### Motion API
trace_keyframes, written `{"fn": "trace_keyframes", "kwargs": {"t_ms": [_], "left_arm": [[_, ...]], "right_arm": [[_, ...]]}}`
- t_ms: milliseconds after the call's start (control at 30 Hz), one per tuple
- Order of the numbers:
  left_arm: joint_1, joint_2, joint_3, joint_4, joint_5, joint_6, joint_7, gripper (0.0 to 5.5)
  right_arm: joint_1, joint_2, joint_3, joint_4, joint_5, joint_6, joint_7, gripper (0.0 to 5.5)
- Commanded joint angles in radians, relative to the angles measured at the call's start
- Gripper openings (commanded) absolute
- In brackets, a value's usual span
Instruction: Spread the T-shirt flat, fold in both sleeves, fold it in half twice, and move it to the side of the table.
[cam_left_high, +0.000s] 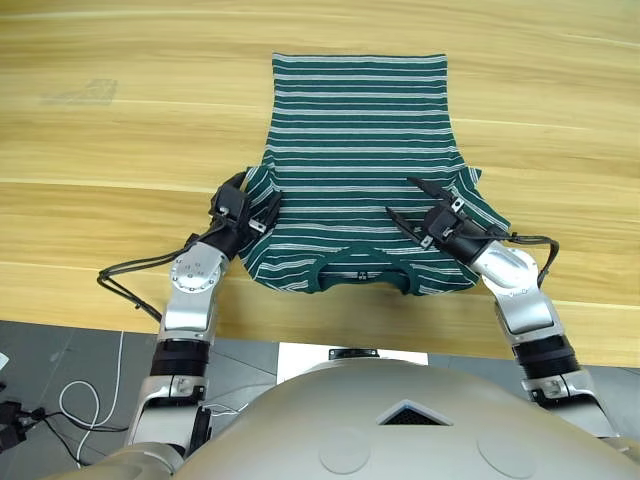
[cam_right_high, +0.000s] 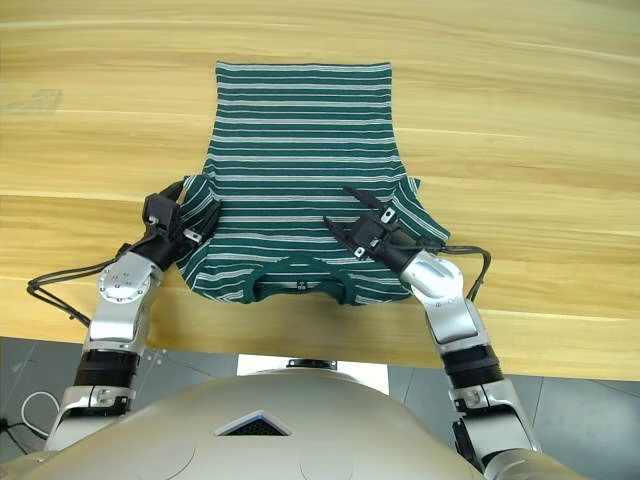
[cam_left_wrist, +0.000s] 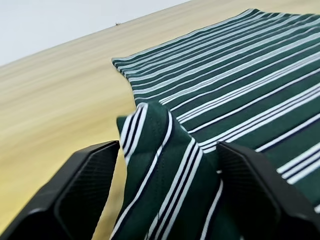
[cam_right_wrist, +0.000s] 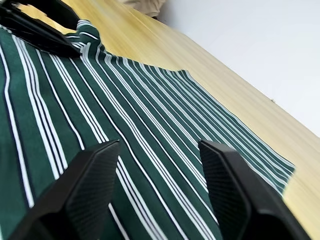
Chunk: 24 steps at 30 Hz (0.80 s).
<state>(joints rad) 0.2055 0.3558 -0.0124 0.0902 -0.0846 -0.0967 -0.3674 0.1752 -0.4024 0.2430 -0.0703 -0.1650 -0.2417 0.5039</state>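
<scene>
Logging our left pincer (cam_left_high: 252, 195) apart astride a raised fold of the T-shirt (cam_left_high: 360, 130), our right pincer (cam_left_high: 398, 196) apart above its striped cloth, wooden surface (cam_left_high: 120, 150) beneath both

Counter (cam_left_high: 120, 150): bare wood left, right and beyond T-shirt (cam_left_high: 360, 120). Obstructions: left hand (cam_left_high: 256, 192), right hand (cam_left_high: 401, 198) at its near sleeves.

The T-shirt (cam_left_high: 358, 150) lies on the table (cam_left_high: 120, 150) close to its front edge, collar (cam_left_high: 365, 265) nearest that edge and hem toward the back. The left gripper (cam_left_high: 250, 200) is at the shirt's left sleeve, with a raised fold of cloth between its spread fingers. The right gripper (cam_left_high: 400, 197) is over the right shoulder, just right of the collar.
</scene>
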Motion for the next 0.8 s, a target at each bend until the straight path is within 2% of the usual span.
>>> {"fn": "trace_keyframes", "kwargs": {"t_ms": [33, 200, 467, 633, 800], "left_arm": [[0.089, 0.008, 0.057, -0.058, -0.018, 0.092, 0.032, 3.60], [0.125, -0.021, 0.066, -0.122, -0.033, 0.120, 0.042, 3.60], [0.079, -0.040, 0.073, -0.049, -0.041, 0.075, 0.021, 3.60], [0.052, -0.052, 0.102, -0.087, -0.184, -0.117, -0.144, 3.60], [0.022, -0.029, 0.203, -0.030, -0.202, -0.212, -0.133, 3.60]], "right_arm": [[0.106, -0.074, -0.034, -0.116, -0.027, 0.086, 0.014, 2.89], [0.085, -0.053, -0.035, -0.026, -0.042, 0.144, -0.033, 2.89], [0.064, 0.007, 0.011, 0.069, -0.069, 0.152, -0.106, 2.89], [0.060, 0.010, 0.016, 0.093, -0.064, 0.111, -0.136, 2.89], [0.063, 0.005, 0.044, 0.110, -0.063, 0.077, -0.123, 2.89]]}}
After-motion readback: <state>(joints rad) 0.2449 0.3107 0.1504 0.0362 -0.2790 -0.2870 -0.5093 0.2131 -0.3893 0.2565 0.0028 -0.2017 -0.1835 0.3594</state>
